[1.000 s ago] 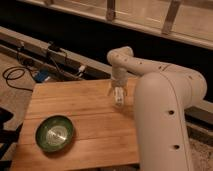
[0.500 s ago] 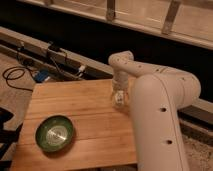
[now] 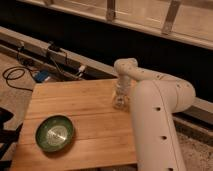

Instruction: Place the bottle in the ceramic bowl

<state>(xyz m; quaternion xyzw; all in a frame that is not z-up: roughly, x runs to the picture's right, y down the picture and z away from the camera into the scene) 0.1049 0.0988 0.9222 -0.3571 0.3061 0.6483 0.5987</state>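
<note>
Camera view: the end effector (image 3: 120, 99) points down over the right edge of the wooden worktop (image 3: 82, 107), hanging from the white arm (image 3: 156, 112) that bends in from the right. Its fingers are spread. The bottle (image 3: 119, 104) is a pale shape right at its tip, low against the wood; whether the fingers touch it cannot be told. The green bowl (image 3: 55, 133) sits well apart, to the left of the end effector and nearer the camera.
</note>
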